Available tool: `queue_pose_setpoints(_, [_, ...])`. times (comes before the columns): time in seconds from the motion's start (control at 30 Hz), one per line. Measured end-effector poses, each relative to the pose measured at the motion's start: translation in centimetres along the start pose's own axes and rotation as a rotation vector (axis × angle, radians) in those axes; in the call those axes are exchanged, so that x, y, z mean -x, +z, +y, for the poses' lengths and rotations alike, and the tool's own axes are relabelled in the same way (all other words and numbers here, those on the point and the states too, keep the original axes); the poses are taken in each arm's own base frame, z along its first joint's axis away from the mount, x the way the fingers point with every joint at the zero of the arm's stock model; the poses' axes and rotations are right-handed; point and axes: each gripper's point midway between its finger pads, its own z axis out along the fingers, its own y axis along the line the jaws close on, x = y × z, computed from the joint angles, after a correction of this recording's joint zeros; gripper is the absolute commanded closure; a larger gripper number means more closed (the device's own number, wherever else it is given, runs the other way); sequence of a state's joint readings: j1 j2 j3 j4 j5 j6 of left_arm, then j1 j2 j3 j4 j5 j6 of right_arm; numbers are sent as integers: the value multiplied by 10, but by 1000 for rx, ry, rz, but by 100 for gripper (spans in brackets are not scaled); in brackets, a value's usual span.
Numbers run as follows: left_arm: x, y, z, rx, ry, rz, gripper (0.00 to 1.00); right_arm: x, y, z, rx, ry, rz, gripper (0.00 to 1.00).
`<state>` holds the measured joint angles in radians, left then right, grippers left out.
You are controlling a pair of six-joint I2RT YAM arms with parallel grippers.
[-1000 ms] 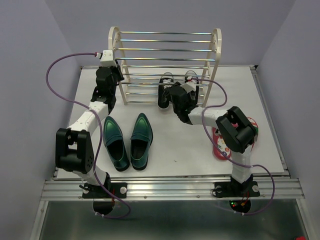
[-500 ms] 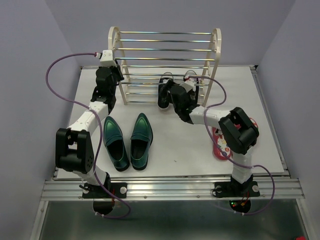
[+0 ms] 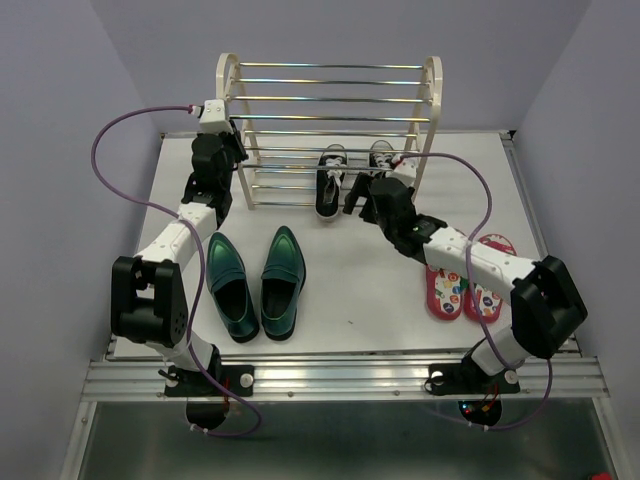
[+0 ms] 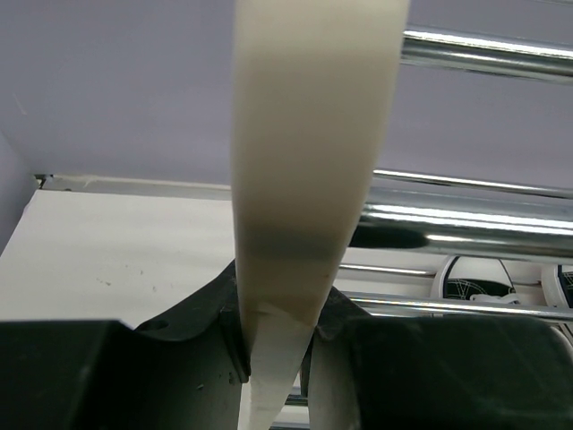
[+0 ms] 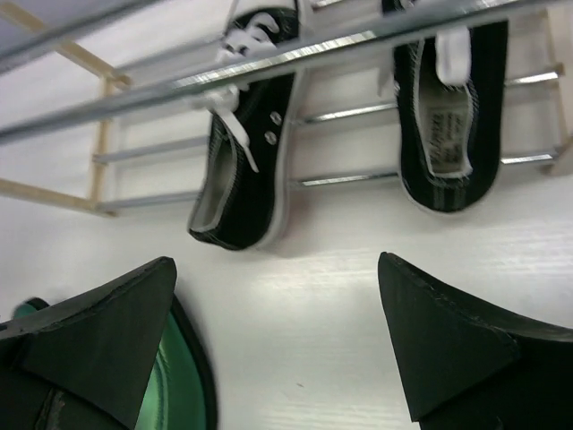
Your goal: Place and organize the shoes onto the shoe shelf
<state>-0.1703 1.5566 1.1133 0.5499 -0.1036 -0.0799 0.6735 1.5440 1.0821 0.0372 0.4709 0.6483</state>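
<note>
The cream shoe shelf point(image 3: 432, 90) stands at the back of the table. My left gripper point(image 3: 232, 152) is shut on its left side panel point(image 4: 304, 179), which fills the gap between the jaws point(image 4: 277, 345). Two black sneakers point(image 3: 328, 182) point(image 3: 381, 155) lie on the lowest rods with their heels toward me; the left sneaker point(image 5: 246, 170) tilts and the right sneaker point(image 5: 448, 116) lies flat. My right gripper point(image 3: 357, 192) point(image 5: 277, 296) hangs open just in front of them, holding nothing. The green loafers point(image 3: 227, 285) point(image 3: 283, 280) stand side by side at front left. The red flip-flops point(image 3: 445, 292) point(image 3: 486, 295) lie at front right.
Lilac walls close in the table point(image 3: 350, 300) on the left, back and right. The right forearm point(image 3: 470, 260) crosses above the flip-flops. A purple cable point(image 3: 120, 190) loops left of the left arm. A loafer's green toe point(image 5: 170, 385) shows beside my right gripper's left finger.
My right gripper has opened, let go of the left sneaker and drawn back toward me. Its arm has swung out to the right, uncovering the flip-flops. The left arm has not moved.
</note>
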Motion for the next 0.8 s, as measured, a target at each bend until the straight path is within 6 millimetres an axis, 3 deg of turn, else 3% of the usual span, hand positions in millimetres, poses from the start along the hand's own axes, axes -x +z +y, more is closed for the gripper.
queue_pose_setpoints(0.2, [-1,-1,-2,0,-50,5,52,-38,-24,-52,-99,-97,124,0])
queue_pose_setpoints(0.27, [-12,-3,-4,-2,-91,41,42,-46,-34,-76,-154,-121,177,0])
queue_pose_setpoints(0.37, [-37,-9,-3,3,-121,117,25,-36,-48,-107,-225,-96,200,0])
queue_pose_setpoints(0.47, [-48,-17,-2,5,-134,158,4,-19,-64,-133,-294,-52,191,0])
queue_pose_setpoints(0.63, [-31,-29,-4,-2,-152,133,1,-5,-104,-166,-401,1,193,0])
queue_pose_setpoints(0.8, [4,-43,-5,-9,-165,62,1,-5,-146,-211,-587,68,229,0])
